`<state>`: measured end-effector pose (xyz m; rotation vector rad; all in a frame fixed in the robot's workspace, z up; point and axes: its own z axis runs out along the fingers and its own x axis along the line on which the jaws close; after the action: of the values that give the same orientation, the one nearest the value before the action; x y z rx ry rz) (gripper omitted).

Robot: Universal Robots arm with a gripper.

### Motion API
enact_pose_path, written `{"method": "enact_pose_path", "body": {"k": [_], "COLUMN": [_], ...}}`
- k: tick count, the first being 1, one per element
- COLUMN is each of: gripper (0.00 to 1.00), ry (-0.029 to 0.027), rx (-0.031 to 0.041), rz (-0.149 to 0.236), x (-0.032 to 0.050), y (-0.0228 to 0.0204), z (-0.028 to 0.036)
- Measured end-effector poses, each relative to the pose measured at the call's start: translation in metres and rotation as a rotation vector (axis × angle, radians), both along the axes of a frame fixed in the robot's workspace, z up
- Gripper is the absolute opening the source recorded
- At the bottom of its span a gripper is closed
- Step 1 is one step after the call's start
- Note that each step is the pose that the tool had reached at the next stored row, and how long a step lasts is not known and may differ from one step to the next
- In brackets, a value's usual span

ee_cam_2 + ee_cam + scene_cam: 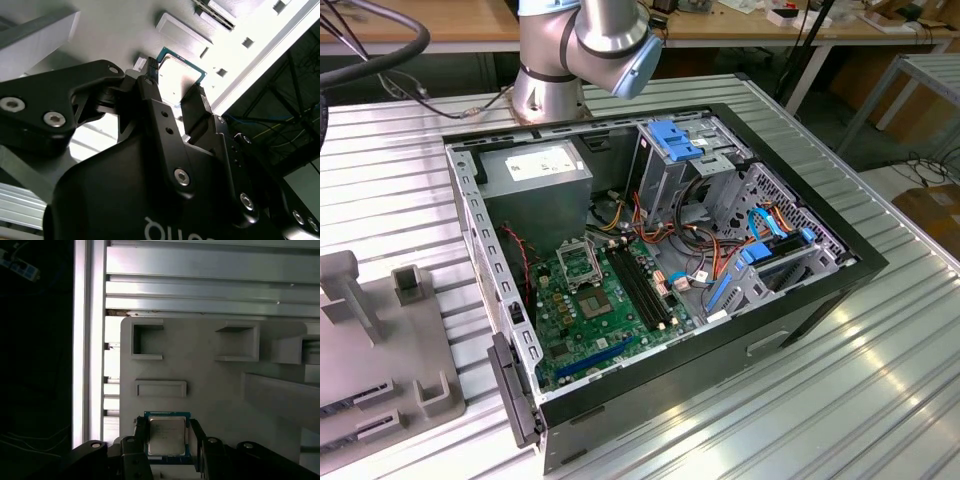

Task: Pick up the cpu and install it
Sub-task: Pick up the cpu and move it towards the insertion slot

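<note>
One pincer: clamped on the cpu (a finger on each side)
grey tray: under the cpu, on the table

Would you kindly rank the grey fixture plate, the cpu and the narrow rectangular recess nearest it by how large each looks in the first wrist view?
Largest to smallest:
1. grey fixture plate
2. cpu
3. narrow rectangular recess
</note>
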<state>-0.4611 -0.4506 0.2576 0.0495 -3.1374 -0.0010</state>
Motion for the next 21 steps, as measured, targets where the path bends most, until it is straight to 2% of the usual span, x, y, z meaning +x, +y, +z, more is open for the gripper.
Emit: {"method": "enact_pose_path", "body": {"k": [13, 21], "gripper": [0.44, 0.44], "ry": [0.0017, 0.0027], "rx": [0.0001, 0.0000], "rz": [0.000, 0.000], "x": [0.0002, 0.0002], "y": [0.0000, 0.0000], "z": [0.0135, 0.0187]}}
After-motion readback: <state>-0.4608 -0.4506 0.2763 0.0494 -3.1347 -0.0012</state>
